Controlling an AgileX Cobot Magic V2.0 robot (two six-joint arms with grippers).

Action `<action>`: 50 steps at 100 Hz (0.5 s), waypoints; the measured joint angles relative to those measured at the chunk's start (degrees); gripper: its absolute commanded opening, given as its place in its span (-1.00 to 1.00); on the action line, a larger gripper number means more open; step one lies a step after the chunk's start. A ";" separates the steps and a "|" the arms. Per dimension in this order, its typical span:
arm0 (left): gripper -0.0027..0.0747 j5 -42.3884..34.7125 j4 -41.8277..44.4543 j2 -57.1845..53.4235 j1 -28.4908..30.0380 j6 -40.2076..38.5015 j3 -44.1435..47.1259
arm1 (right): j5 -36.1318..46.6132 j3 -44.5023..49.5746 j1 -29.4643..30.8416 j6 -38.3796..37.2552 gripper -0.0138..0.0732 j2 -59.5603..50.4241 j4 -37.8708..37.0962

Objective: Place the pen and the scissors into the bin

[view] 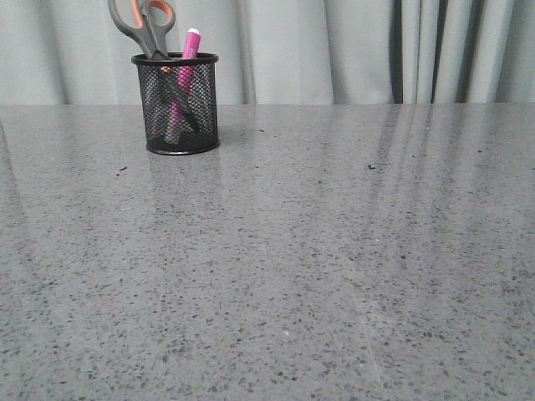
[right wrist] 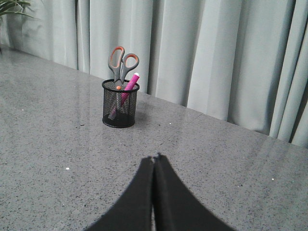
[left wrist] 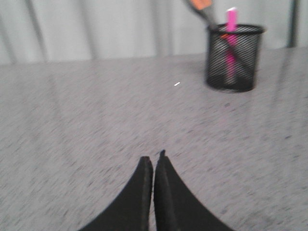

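Observation:
The black mesh bin [view: 177,104] stands at the far left of the grey table. The scissors [view: 147,25] stand in it, grey handles with orange lining up, blades down inside. The pink pen [view: 187,54] leans in it beside them, tip above the rim. The bin [left wrist: 234,57], the pen [left wrist: 231,21] and the scissors [left wrist: 201,6] also show in the left wrist view, and the bin [right wrist: 120,103], the scissors [right wrist: 121,62] and the pen [right wrist: 131,83] in the right wrist view. My left gripper [left wrist: 154,159] and my right gripper [right wrist: 155,157] are shut and empty, well short of the bin. Neither shows in the front view.
The speckled grey table [view: 318,267] spreads across the front view. Grey curtains [view: 334,50] hang behind its far edge. A green plant [right wrist: 12,6] shows at the far corner in the right wrist view.

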State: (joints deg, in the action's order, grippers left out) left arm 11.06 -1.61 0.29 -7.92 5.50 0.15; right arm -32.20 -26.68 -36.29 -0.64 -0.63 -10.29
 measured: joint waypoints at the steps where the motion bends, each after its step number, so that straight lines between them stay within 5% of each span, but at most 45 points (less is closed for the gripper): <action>1: -0.98 0.43 0.00 -0.25 0.71 0.00 0.00 | 0.00 0.00 0.00 0.00 -0.84 0.00 0.00; 14: -0.98 7.65 0.21 -0.51 6.12 -0.22 0.00 | -0.10 0.00 0.00 0.00 -0.84 0.00 0.00; 50: -0.98 7.98 0.21 -0.51 8.34 -0.34 0.00 | -0.10 0.00 0.00 0.04 -0.84 0.00 -0.11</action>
State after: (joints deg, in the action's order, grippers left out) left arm 19.04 -1.40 -0.22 0.42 5.15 0.15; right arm -32.30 -26.68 -36.29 -0.60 -0.63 -10.40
